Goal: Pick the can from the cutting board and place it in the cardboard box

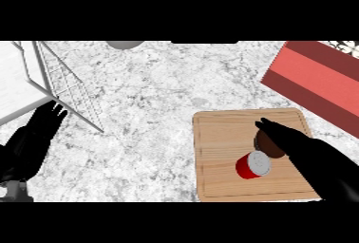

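The counter is the biggest thing here. It is grey and white like stone, and it fills most of the picture. A lot of it is bare in the middle, so there is room to move there.

At the upper right sits a red box. It looks red, not like brown cardboard, but it seems to be where the can should go. It lies close to the top corner of the cutting board, so the trip should be short, up and to the right.

The cutting board is at the lower right. Its edges are flat, so nothing blocks a lift.

At the upper left is a wire rack, well away from the work.

The right robot hand reaches over the board from the lower right. Its fingers are straight and hold nothing yet. They sit just above the can. I think it is getting ready to grab.

The can is red with a silver end and stands upright on the board. A small brown round thing is right beside it, partly under the fingers.

The left robot hand rests open at the left.
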You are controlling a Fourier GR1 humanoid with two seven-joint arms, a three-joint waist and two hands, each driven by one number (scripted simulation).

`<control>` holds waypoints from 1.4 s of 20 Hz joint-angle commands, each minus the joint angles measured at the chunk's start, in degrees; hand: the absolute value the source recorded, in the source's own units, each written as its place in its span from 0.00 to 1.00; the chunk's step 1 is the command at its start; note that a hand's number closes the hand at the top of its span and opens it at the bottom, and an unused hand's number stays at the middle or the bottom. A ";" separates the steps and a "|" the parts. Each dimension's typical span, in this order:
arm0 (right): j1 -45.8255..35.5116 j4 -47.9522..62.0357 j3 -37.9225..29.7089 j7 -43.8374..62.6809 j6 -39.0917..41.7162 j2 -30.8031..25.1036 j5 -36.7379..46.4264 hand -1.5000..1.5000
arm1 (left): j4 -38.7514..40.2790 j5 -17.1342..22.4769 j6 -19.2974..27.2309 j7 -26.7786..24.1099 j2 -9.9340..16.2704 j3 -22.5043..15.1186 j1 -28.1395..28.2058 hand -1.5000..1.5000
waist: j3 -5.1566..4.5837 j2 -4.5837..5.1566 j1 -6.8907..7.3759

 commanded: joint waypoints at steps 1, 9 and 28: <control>-0.46 0.46 0.54 1.13 3.08 4.46 4.88 0.00 | -1.82 -0.94 -0.28 2.99 -0.60 1.09 -0.43 0.50 | 0.00 0.00 0.01; -0.04 2.79 1.64 1.41 6.06 6.06 9.26 0.00 | -0.71 -1.80 -1.85 1.94 -1.60 2.78 0.02 0.50 | 0.00 -0.03 -0.01; -2.00 10.10 1.87 1.58 12.45 14.14 17.25 0.00 | -3.20 -2.46 -5.67 3.80 -2.70 6.21 0.89 0.50 | 0.00 -0.03 0.08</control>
